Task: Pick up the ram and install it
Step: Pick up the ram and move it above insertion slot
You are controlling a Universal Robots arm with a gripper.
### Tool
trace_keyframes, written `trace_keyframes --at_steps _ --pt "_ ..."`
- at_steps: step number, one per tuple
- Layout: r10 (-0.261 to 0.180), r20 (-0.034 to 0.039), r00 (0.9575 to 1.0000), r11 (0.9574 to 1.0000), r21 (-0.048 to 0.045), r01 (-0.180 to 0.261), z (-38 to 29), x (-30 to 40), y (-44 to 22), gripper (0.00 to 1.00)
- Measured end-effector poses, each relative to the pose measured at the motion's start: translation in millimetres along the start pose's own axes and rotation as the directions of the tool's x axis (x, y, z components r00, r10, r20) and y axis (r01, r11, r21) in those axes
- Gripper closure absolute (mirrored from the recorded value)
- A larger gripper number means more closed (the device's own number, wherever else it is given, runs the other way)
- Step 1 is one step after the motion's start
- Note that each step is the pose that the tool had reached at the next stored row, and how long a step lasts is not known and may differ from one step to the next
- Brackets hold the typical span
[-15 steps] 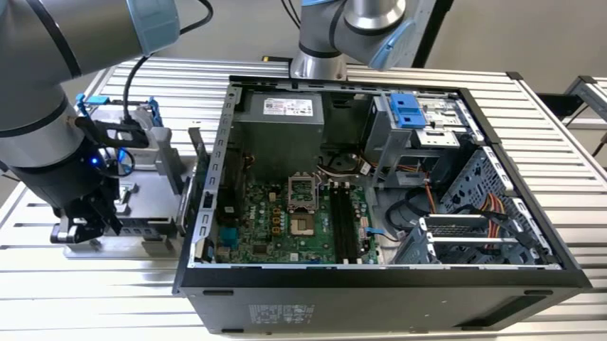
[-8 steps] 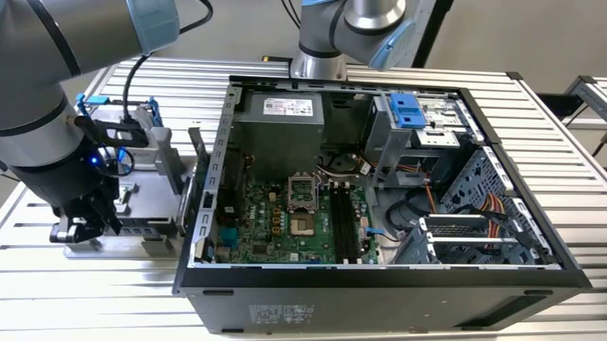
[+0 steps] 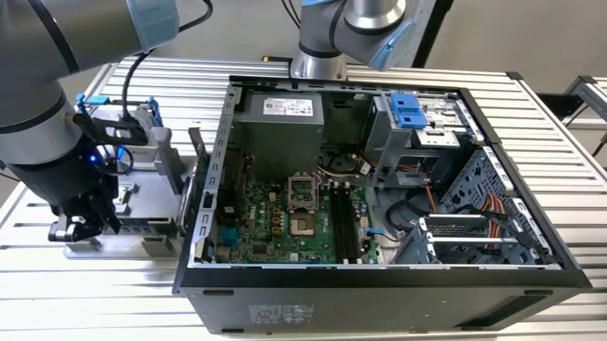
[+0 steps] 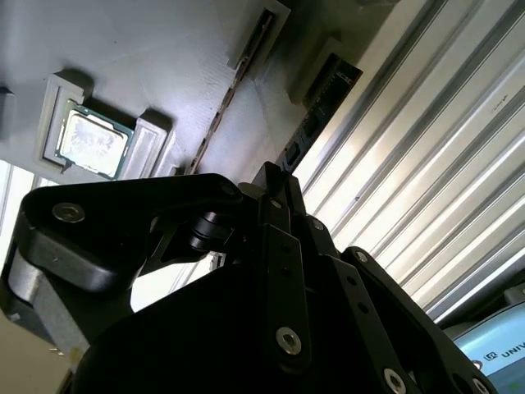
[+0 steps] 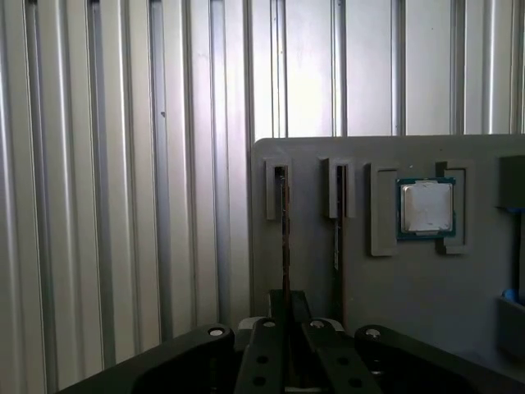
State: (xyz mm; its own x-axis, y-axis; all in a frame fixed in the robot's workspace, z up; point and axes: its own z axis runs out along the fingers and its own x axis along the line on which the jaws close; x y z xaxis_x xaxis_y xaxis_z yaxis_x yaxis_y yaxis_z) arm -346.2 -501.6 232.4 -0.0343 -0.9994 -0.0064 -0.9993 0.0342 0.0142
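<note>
The ram [image 5: 285, 234] is a thin stick standing on edge in a slot of the grey parts tray [image 5: 312, 271]; in the second wrist view the ram [image 4: 220, 119] runs as a narrow dark line. My gripper [image 5: 285, 305] sits over the stick's near end with its fingers [image 4: 271, 185] pressed together on it. A second ram stick [image 5: 338, 217] stands in the neighbouring slot. In the exterior view my gripper [image 3: 84, 224] hangs low over the tray [image 3: 142, 213], at the exterior view's left of the open computer case [image 3: 379, 277]. The motherboard's black slots [image 3: 343, 227] lie inside the case.
A silver square CPU chip [image 5: 426, 207] rests in a tray pocket beside the sticks. A drive with a blue frame [image 3: 124, 114] stands at the tray's far end. A second arm's base [image 3: 318, 67] stands behind the case. Ribbed metal table [image 5: 123, 164] surrounds the tray.
</note>
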Motion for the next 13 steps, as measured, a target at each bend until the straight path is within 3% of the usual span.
trace_keyframes --at_steps 13 --pt "0.000 0.0001 1.0000 1.0000 0.0001 0.000 -7.3 -0.1 0.1 1.00"
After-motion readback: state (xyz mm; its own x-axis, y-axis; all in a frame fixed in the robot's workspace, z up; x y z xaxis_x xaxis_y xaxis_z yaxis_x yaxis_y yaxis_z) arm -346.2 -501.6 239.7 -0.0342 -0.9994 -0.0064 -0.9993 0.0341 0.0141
